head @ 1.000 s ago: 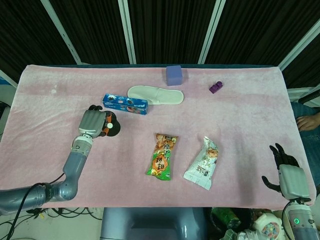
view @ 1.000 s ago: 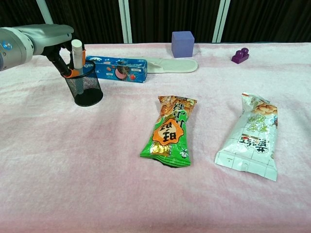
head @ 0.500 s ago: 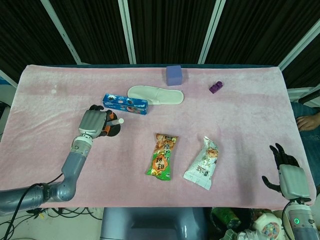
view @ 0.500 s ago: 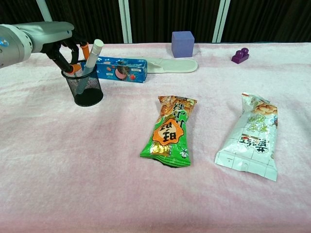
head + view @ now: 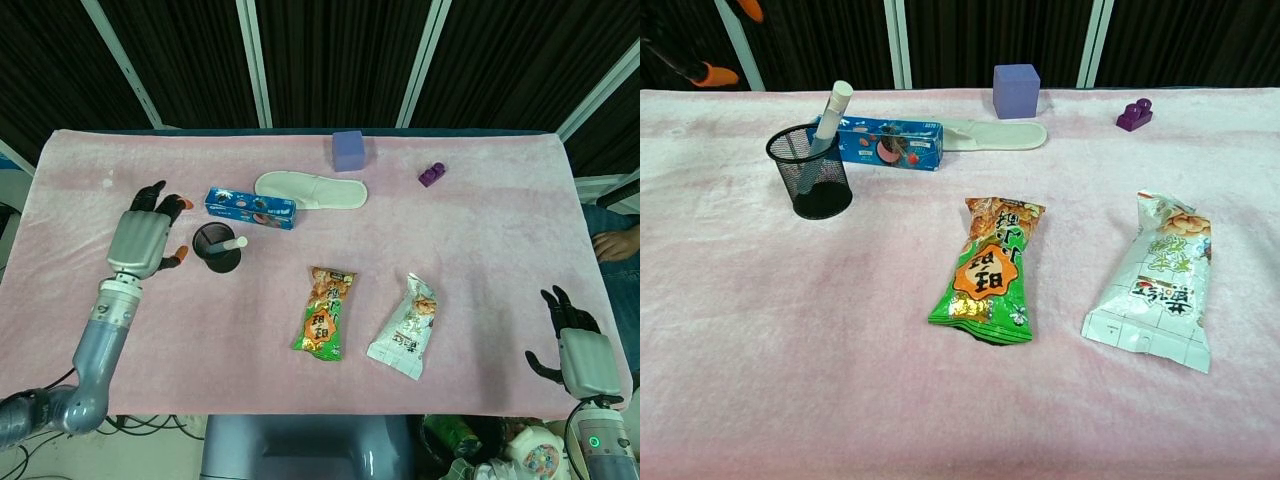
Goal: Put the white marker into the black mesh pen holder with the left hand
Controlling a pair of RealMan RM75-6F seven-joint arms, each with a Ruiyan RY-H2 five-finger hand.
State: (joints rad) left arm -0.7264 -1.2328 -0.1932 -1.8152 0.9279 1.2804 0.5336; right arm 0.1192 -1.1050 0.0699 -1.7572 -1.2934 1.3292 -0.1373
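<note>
Your left robot hand (image 5: 142,241) hangs empty, fingers spread, just left of the black mesh pen holder (image 5: 811,171), where the white marker (image 5: 826,124) stands inside, leaning up and right, away from you.

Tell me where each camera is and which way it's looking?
Head view: sits high, looking down on the pink table; shows the left hand with its arm, open beside the black mesh pen holder, and the right hand at the near edge.
Chest view: sits low at the near edge, looking across; only orange-tipped fingers show, top left.
Both share the holder with the white marker leaning inside, and the snack bags.
</note>
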